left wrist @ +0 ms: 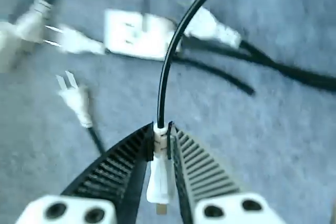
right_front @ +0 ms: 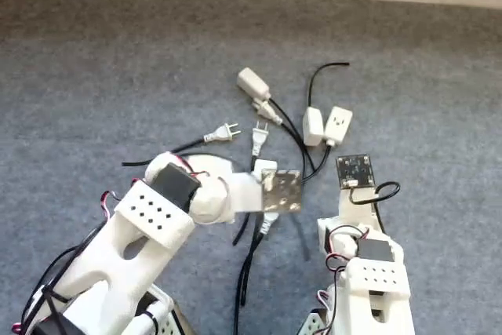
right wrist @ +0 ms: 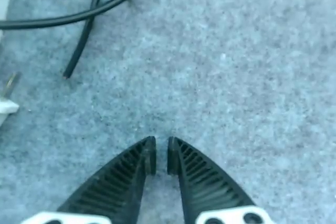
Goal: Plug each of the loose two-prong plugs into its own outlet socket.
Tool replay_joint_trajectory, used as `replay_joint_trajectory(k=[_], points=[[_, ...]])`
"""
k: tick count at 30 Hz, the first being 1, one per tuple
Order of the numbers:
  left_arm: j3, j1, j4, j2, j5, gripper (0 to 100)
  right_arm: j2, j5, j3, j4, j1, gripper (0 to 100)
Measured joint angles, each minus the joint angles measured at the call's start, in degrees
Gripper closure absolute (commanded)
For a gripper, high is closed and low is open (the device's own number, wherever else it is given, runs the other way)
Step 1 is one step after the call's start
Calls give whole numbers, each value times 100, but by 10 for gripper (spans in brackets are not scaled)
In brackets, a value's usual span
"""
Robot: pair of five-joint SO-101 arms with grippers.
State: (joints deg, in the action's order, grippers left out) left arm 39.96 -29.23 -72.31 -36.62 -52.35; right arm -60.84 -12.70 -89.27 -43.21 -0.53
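One white two-prong plug (left wrist: 158, 179) on a black cord (left wrist: 168, 66) is pinched in the left end effector (left wrist: 160, 139) above the grey table (left wrist: 273, 145), near a white outlet socket (left wrist: 134, 34), another plug (left wrist: 76, 100) lies loose on the table, and the right end effector (right wrist: 159, 156) is closed on nothing.

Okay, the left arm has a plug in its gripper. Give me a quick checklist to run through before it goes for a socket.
1. Grip: the left gripper is shut on the white plug: ok.
2. Prongs facing a socket: not ok. A prong seems to point back at the wrist, and the cord leaves forward.
3. Free slots in the white outlet block ahead: cannot tell, blurred.
4. Other arm out of the way: the right gripper is shut and empty at the grey surface: ok.
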Motion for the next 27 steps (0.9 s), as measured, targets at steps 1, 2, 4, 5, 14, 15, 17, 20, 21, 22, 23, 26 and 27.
replay_joint_trajectory(k=[1,2,4,5,14,15,17,20,21,22,23,26,27], points=[[-88,-123,62,0,149,995,35,0,62,0,114,936],[-149,-237,114,0,273,995,44,0,167,0,281,936],[-202,-466,229,9,475,995,44,0,448,0,730,936],[-202,-519,308,53,545,995,44,18,615,0,967,936],[-712,-976,932,1820,1046,995,53,-352,2734,-2004,1240,936],[-853,-1116,958,2075,1099,995,53,-431,2998,-2277,1284,936],[-1160,-1407,976,2532,1222,995,53,-536,3499,-2778,1407,936],[-1609,-1714,976,3191,1301,995,53,-642,4114,-3385,1820,936],[-1732,-1820,976,3402,1345,995,53,-712,4229,-3516,1969,936],[-1837,-1890,976,3604,1371,995,18,-800,4264,-3587,2101,936],[-1925,-1960,976,3798,1389,995,-88,-870,4264,-3640,2251,936],[-2233,-2136,976,4316,1389,993,-782,-1029,4079,-3675,2497,936],[-2321,-2171,1011,4475,1389,992,-1108,-1046,3965,-3710,2505,936]])
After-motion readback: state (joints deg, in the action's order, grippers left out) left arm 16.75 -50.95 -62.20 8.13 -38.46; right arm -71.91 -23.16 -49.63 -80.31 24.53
